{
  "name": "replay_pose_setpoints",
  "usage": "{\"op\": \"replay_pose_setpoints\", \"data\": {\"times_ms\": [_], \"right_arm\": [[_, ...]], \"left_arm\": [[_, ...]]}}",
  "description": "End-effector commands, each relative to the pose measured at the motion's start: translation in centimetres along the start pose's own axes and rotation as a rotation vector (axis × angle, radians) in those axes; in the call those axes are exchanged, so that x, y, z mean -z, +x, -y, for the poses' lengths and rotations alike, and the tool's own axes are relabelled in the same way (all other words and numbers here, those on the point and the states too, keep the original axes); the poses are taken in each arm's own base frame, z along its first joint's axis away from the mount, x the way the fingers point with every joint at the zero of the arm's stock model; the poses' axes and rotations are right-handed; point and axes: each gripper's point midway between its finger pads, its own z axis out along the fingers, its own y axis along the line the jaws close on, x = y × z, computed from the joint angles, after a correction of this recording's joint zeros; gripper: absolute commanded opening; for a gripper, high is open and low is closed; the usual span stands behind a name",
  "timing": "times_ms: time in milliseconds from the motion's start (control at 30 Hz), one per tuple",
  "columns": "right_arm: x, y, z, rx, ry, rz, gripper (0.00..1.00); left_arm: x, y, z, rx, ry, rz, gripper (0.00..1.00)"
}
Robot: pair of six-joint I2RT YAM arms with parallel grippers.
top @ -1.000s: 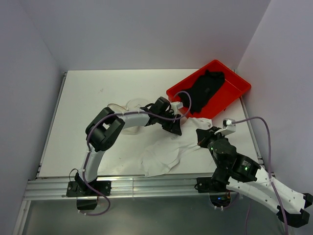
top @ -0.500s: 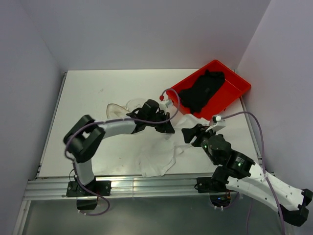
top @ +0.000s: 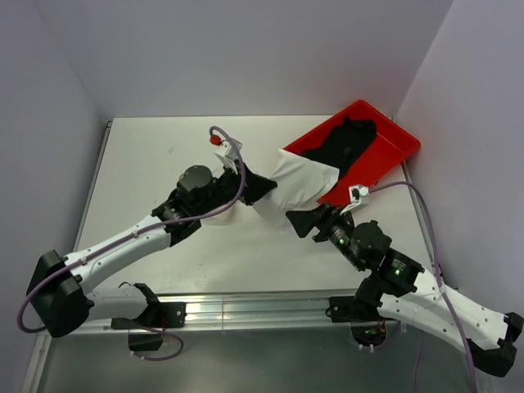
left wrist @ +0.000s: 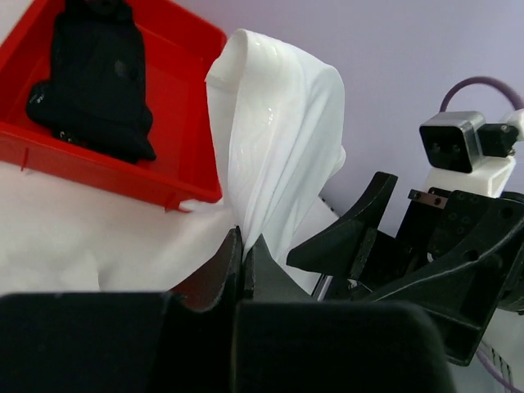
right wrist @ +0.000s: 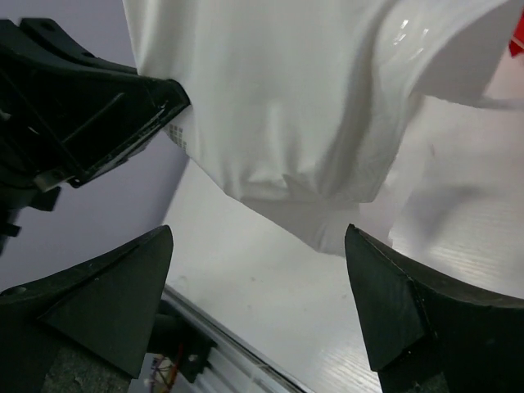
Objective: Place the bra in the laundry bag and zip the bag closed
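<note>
As you read the top view against the 2 wrist views, the stock stands thus:

Left gripper: fingers together, pinched on a fold of the bag. Its arm stretches from the near-left corner of the table to mid-table.

Right gripper: jaws wide apart, holding nothing. You find it just beside the bag on the near side and below it, pointing toward the left gripper.

Bag: white, glossy and crumpled, with no drum shape to be seen. It hangs in a folded peak from the left gripper, between the 2 grippers. From above, its far edge overlaps the near-left corner of the tray. You cannot tell whether it is open or zipped, nor whether its lower edge touches the table.

Mark: 1 small grey print on the bag, close by a left finger, seen from the right wrist.

Bra: pale, with rounded cups, lying on the table by the left arm, clear of both grippers.

Tray: red plastic, at the far right of the table, set at an angle to the table's edges.

Table: white top, pale walls on 3 sides.
</note>
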Motion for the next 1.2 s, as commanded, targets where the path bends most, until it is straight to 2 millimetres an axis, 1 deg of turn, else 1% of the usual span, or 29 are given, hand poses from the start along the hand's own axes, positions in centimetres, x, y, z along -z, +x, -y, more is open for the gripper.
{"op": "replay_pose_setpoints", "data": {"times_ms": [0,33,133,167,200,233,267,333,367,400,467,500,533,567,667,700,733,767,800,833,900,933,967,1000,1033,1100,1133,1167], "right_arm": [[0.8,-3.0,-3.8,-0.073,-0.148,0.079,0.93],[0.8,-3.2,-3.9,-0.062,-0.146,0.082,0.94],[1.0,-4.8,-5.0,-0.01,-0.169,0.121,0.93],[1.3,-5.9,-5.9,0.024,-0.19,0.146,0.91],[1.3,-6.4,-6.2,0.044,-0.197,0.156,0.89],[1.2,-7.4,-6.9,0.075,-0.211,0.187,0.88],[1.7,-8.8,-8.1,0.085,-0.239,0.214,0.88],[1.4,-9.6,-9.3,0.128,-0.264,0.219,0.87],[1.5,-10.8,-9.9,0.152,-0.268,0.246,0.87],[1.2,-11.0,-10.1,0.164,-0.265,0.245,0.87],[1.3,-12.2,-11.2,0.173,-0.298,0.277,0.87],[1.3,-12.1,-11.9,0.182,-0.335,0.264,0.86],[1.4,-12.6,-12.7,0.177,-0.363,0.281,0.81],[1.4,-13.4,-13.0,0.178,-0.372,0.299,0.79],[0.6,-13.7,-14.0,0.181,-0.404,0.293,0.57],[0.0,-13.5,-14.1,0.186,-0.414,0.28,0.38],[-0.2,-13.6,-14.5,0.178,-0.43,0.277,0.28],[-0.2,-14.0,-14.9,0.176,-0.443,0.28,0.22],[-0.8,-14.1,-14.9,0.177,-0.437,0.278,0.09],[-0.7,-14.2,-15.6,0.187,-0.47,0.279,0.01],[-0.5,-15.2,-16.2,0.2,-0.485,0.299,0.0],[-0.2,-15.6,-16.7,0.218,-0.507,0.308,0.0],[0.2,-16.2,-17.3,0.224,-0.526,0.324,0.0],[0.3,-16.5,-17.6,0.229,-0.537,0.328,0.0],[0.5,-16.9,-17.8,0.237,-0.543,0.338,0.0],[0.9,-17.3,-18.4,0.246,-0.573,0.337,0.0],[1.1,-17.5,-18.7,0.24,-0.586,0.341,0.0],[1.3,-17.4,-19.0,0.246,-0.609,0.332,0.0]], "left_arm": [[1.7,-3.4,2.1,-0.009,0.036,0.115,0.0],[2.3,-3.9,2.9,-0.011,0.058,0.125,0.0],[3.5,-4.6,4.0,-0.012,0.087,0.14,0.0],[3.7,-4.7,4.3,-0.012,0.096,0.142,0.0],[3.9,-4.8,4.4,-0.01,0.096,0.144,0.0],[4.4,-4.9,4.7,-0.01,0.106,0.147,0.0],[4.5,-5.0,4.9,-0.008,0.112,0.147,0.0],[5.0,-5.3,5.4,-0.006,0.126,0.152,0.0],[5.2,-5.2,5.6,-0.006,0.131,0.147,0.0],[5.4,-5.3,5.7,-0.008,0.132,0.146,0.0],[5.9,-5.5,6.1,-0.013,0.142,0.15,0.0],[6.0,-5.4,6.0,-0.016,0.141,0.143,0.0],[6.2,-5.3,6.2,-0.015,0.147,0.141,0.0],[6.3,-5.2,6.3,-0.014,0.149,0.139,0.0],[6.9,-5.0,7.1,-0.015,0.194,0.129,0.0],[7.0,-4.9,7.1,-0.017,0.194,0.129,0.0],[7.4,-5.2,7.4,-0.022,0.199,0.137,0.03],[7.6,-5.2,7.4,-0.027,0.197,0.135,0.06],[7.7,-5.2,7.5,-0.038,0.196,0.125,0.1],[8.0,-5.2,7.7,-0.043,0.199,0.121,0.23],[8.3,-5.0,8.0,-0.061,0.215,0.107,0.4],[8.7,-5.0,8.2,-0.066,0.221,0.108,0.58],[9.0,-5.0,8.2,-0.07,0.221,0.114,0.65],[9.1,-4.6,7.8,-0.07,0.211,0.112,0.72],[9.6,-4.9,7.8,-0.075,0.207,0.13,0.81],[9.9,-4.4,7.4,-0.077,0.19,0.128,0.88],[10.1,-4.4,7.3,-0.079,0.188,0.13,0.93],[10.1,-4.2,6.9,-0.08,0.171,0.127,0.94]]}}
